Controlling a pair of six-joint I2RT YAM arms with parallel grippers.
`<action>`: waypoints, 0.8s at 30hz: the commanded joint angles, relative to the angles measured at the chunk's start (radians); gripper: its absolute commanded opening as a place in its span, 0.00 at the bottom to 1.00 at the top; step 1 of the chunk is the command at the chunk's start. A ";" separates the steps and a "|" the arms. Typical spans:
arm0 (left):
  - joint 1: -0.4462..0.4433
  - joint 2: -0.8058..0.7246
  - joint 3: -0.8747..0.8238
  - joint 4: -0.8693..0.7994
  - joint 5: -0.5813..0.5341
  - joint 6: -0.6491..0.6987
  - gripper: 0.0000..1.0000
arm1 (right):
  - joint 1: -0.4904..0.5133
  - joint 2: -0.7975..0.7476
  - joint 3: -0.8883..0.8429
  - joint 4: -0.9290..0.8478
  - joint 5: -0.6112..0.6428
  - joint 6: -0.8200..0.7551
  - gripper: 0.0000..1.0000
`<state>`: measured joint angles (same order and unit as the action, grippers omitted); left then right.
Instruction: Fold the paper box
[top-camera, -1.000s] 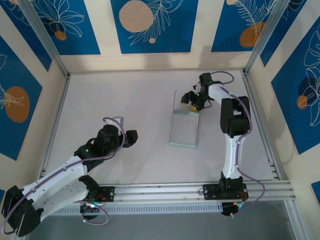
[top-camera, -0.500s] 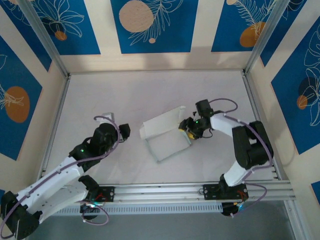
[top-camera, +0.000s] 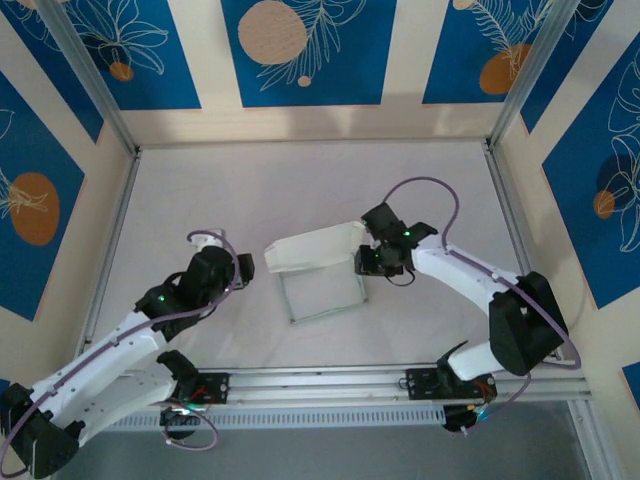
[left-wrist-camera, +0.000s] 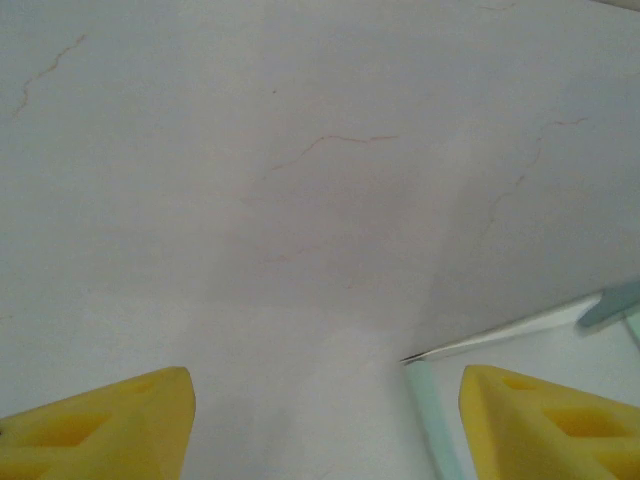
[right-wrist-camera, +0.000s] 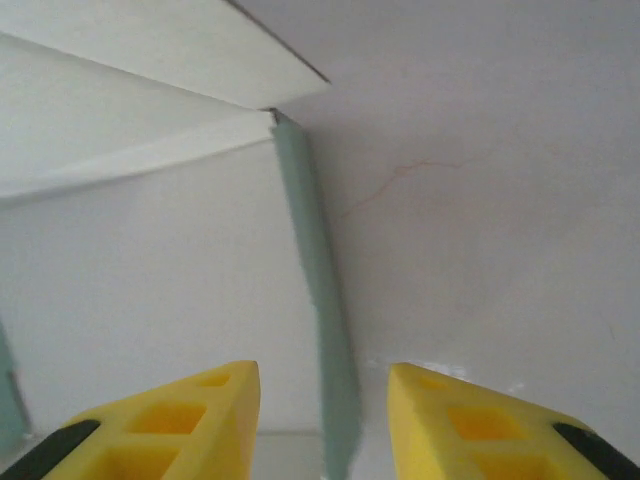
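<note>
The paper box (top-camera: 320, 292), thin pale grey-green card, lies partly folded near the centre of the white table (top-camera: 200, 190), base panel flat, far flap raised and tilted.

Paper box (top-camera: 315, 252): you see white card, pale grey-green along its edges.
Table (top-camera: 250, 190): off-white, faint reddish veins.
Wall panels (top-camera: 330, 70): blue, white leaf outlines, orange and peach discs.
Finger pads (right-wrist-camera: 180, 420): yellow.
Arms (top-camera: 470, 275): white, black joints, lilac cables.
</note>
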<state>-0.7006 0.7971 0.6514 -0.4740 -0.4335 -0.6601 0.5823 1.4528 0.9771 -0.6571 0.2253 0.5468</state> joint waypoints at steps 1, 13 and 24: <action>-0.001 -0.009 -0.016 -0.025 0.032 -0.004 0.69 | 0.029 0.073 0.044 -0.088 0.094 -0.109 0.40; -0.001 -0.145 -0.036 -0.139 -0.022 -0.036 0.69 | 0.080 -0.139 -0.119 0.092 0.183 0.001 0.43; -0.003 -0.150 -0.037 -0.174 0.069 -0.024 0.64 | 0.186 -0.127 -0.116 0.073 0.091 -0.241 0.43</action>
<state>-0.7010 0.6491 0.6186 -0.6228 -0.3820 -0.6819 0.7494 1.2846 0.8261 -0.5648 0.3256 0.3714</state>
